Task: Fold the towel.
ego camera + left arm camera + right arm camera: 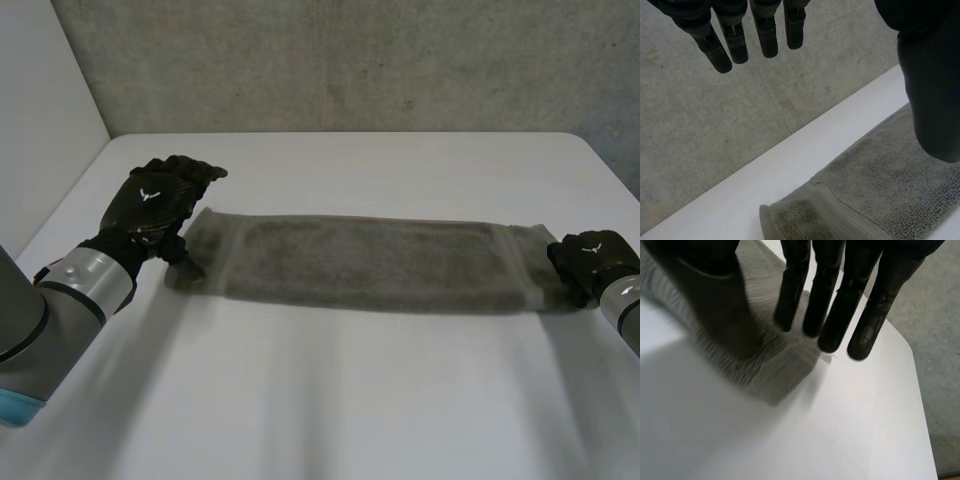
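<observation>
Towel [370, 265] looks folded lengthwise into a long strip across the counter [350, 400], with the left hand [160, 198] and right hand [590, 260] spread loose at opposite ends holding nothing, so the end-to-end folds are probably still left.

L hand [160, 200]: left side of head view, back up, fingers [735, 42] straight & slightly spread, thumb [932, 100] well apart, nothing held. L arm [60, 300] comes in from the near-left corner. R hand [590, 262]: right edge, fingers [832, 315] straight, side by side, thumb [720, 305] apart. R arm [625, 310] just behind it.
</observation>
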Motion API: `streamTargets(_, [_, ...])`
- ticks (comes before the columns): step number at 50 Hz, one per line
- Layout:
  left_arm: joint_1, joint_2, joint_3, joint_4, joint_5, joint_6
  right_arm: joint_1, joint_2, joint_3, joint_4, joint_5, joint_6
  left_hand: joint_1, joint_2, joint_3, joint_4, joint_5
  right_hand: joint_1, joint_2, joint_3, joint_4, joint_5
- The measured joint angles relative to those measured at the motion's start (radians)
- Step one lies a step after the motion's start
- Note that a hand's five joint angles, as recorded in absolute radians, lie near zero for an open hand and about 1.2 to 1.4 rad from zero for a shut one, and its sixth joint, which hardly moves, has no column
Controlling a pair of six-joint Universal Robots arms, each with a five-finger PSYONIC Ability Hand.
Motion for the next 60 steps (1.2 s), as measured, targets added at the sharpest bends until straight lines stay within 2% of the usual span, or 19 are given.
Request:
streamTargets(1, [0.002, 0.000, -0.001, 0.000, 0.000, 0.000, -0.001, -0.005, 0.003, 0.000, -0.010, 0.002, 0.000, 0.000, 0.000, 0.000, 0.000, -0.101, -0.115, -0.111, -0.112, -0.114])
streamTargets(3, [0.004, -0.001, -0.002, 0.001, 0.000, 0.000, -0.003, -0.014, 0.012, 0.001, -0.037, 0.007, 0.000, 0.000, 0.000, 0.000, 0.000, -0.186, -0.195, -0.211, -0.211, -0.215])
streamTargets(6, [0.006, -0.003, -0.004, 0.002, 0.000, 0.000, -0.002, -0.022, 0.022, 0.000, -0.072, 0.012, 0.000, 0.000, 0.000, 0.000, 0.000, -0.211, -0.209, -0.232, -0.232, -0.242])
streamTargets(15, [0.007, -0.007, -0.005, 0.004, 0.001, 0.001, 0.001, -0.002, 0.023, -0.004, -0.103, 0.008, 0.000, 0.000, 0.000, 0.000, -0.001, -0.208, -0.209, -0.230, -0.230, -0.222])
streamTargets(20, [0.007, -0.008, -0.005, 0.004, 0.001, 0.001, -0.003, 0.034, 0.003, -0.006, -0.090, -0.002, 0.000, 0.000, 0.000, 0.000, 0.000, -0.034, -0.039, -0.068, -0.064, -0.041])
streamTargets(22, [0.007, -0.008, -0.006, 0.004, 0.002, 0.002, -0.012, 0.052, -0.017, -0.005, -0.074, -0.006, 0.000, 0.000, 0.000, 0.000, 0.000, 0.337, 0.340, 0.309, 0.300, 0.327])
streamTargets(23, [0.007, -0.008, -0.006, 0.004, 0.002, 0.002, -0.019, 0.060, -0.029, -0.004, -0.063, -0.007, 0.000, 0.000, 0.000, 0.000, -0.001, 0.469, 0.467, 0.430, 0.444, 0.459])
streamTargets(24, [0.007, -0.008, -0.006, 0.004, 0.002, 0.002, -0.023, 0.063, -0.036, -0.003, -0.055, -0.009, 0.000, 0.000, 0.000, 0.000, 0.000, 0.514, 0.502, 0.468, 0.484, 0.507])
streamTargets(31, [0.012, -0.007, -0.006, 0.004, 0.001, 0.002, -0.083, 0.067, -0.117, 0.006, 0.060, -0.057, 0.000, 0.000, 0.000, 0.000, 0.000, 0.529, 0.518, 0.527, 0.536, 0.542])
streamTargets(39, [0.016, 0.004, -0.002, 0.002, -0.001, 0.001, -0.093, -0.002, -0.196, 0.003, 0.144, -0.233, 0.000, 0.000, 0.000, 0.000, -0.001, 0.531, 0.518, 0.527, 0.536, 0.542])
streamTargets(45, [0.016, 0.031, 0.014, 0.003, -0.001, -0.015, 0.066, -0.051, -0.287, 0.000, 0.151, -0.310, 0.000, 0.000, 0.000, 0.000, -0.001, 0.534, 0.518, 0.530, 0.536, 0.542])
streamTargets(50, [0.014, 0.039, 0.044, 0.002, -0.003, -0.058, 0.290, -0.045, -0.391, 0.001, 0.151, -0.324, -0.001, 0.000, 0.000, 0.000, -0.001, 0.534, 0.518, 0.534, 0.536, 0.542])
streamTargets(54, [0.012, 0.039, 0.072, 0.001, -0.004, -0.099, 0.441, -0.005, -0.464, 0.000, 0.145, -0.327, -0.003, 0.000, 0.000, 0.000, -0.001, 0.535, 0.522, 0.534, 0.536, 0.542])
streamTargets(60, [0.004, 0.020, 0.129, -0.002, -0.007, -0.136, 0.660, 0.135, -0.579, 0.016, 0.136, -0.336, -0.003, 0.000, 0.000, 0.000, -0.001, 0.535, 0.522, 0.534, 0.536, 0.542])
